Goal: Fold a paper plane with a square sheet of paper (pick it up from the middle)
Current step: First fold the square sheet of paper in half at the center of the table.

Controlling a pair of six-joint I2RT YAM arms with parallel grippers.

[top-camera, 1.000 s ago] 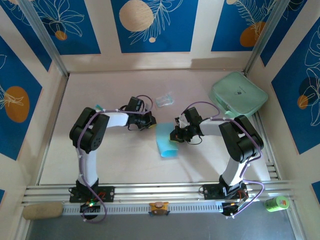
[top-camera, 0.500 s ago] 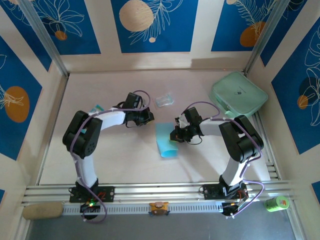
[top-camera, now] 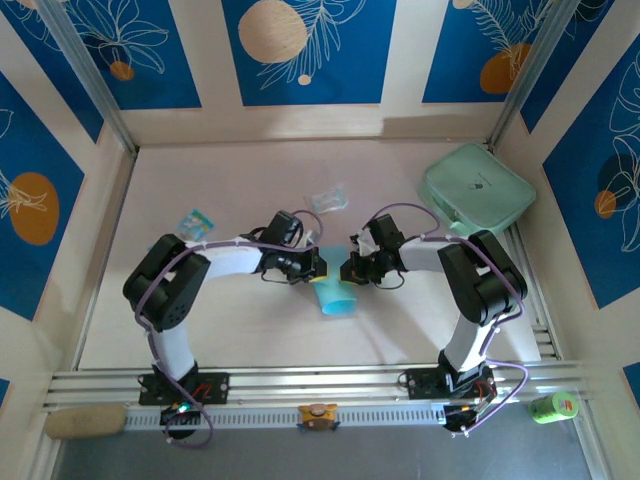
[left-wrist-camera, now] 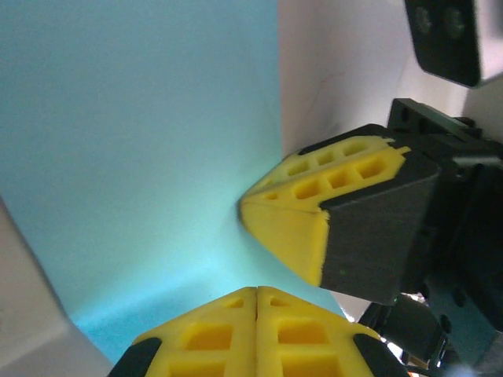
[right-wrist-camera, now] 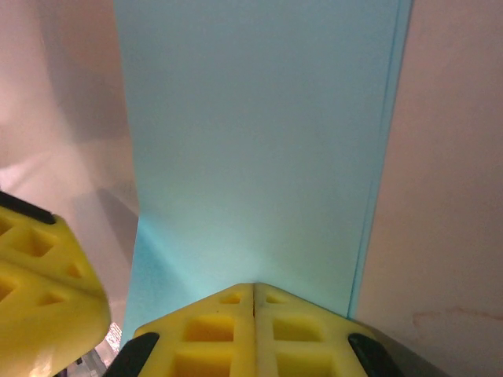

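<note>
Both jaws are fully closed. Our left gripper (top-camera: 312, 265) has swung in from nine o'clock to meet our right gripper (top-camera: 348, 268) on the thin light-blue square sheet of paper (top-camera: 337, 298) at table centre. We judge they are pressing a crease, with nothing visibly pinched.

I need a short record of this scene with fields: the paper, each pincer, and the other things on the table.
square sheet of paper: light blue, looks folded over, near end curled
left pincer: shut, tip at the sheet
right pincer: shut, tip at the sheet, facing the left one
held: cannot tell
others: mint-green case far right; clear wrapper behind the sheet; printed packet far left
</note>
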